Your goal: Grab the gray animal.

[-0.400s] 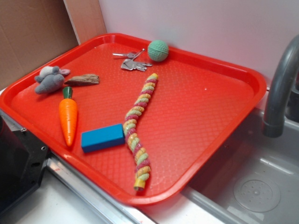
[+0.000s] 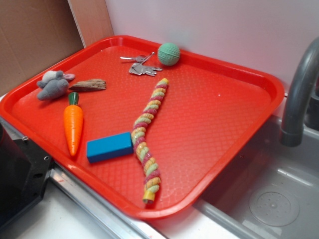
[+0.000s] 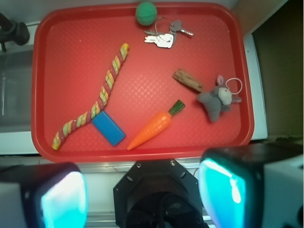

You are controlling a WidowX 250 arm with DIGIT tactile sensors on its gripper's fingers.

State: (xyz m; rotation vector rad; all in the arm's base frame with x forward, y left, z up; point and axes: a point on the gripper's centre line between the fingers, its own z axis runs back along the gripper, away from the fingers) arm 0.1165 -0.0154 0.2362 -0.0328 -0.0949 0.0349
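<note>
Gray and soft, the gray animal (image 2: 53, 85) (image 3: 216, 99) is lying on its side near one corner of the red tray (image 2: 214, 114) (image 3: 142, 57), with the brown wood piece (image 2: 89, 85) (image 3: 187, 80) just beside it and the carrot (image 2: 73, 125) (image 3: 154, 127) near both. Farther along the tray are lying a blue block (image 2: 109, 146) (image 3: 108, 128), a twisted rope toy (image 2: 148, 135) (image 3: 95, 102), a bunch of keys (image 2: 141, 65) (image 3: 166, 35) and a green ball (image 2: 168, 54) (image 3: 146, 13). The gripper (image 3: 142, 190) is hanging above the tray's near edge, looking straight down, well apart from the animal, its fingers (image 3: 61, 199) spread wide and holding nothing.
</note>
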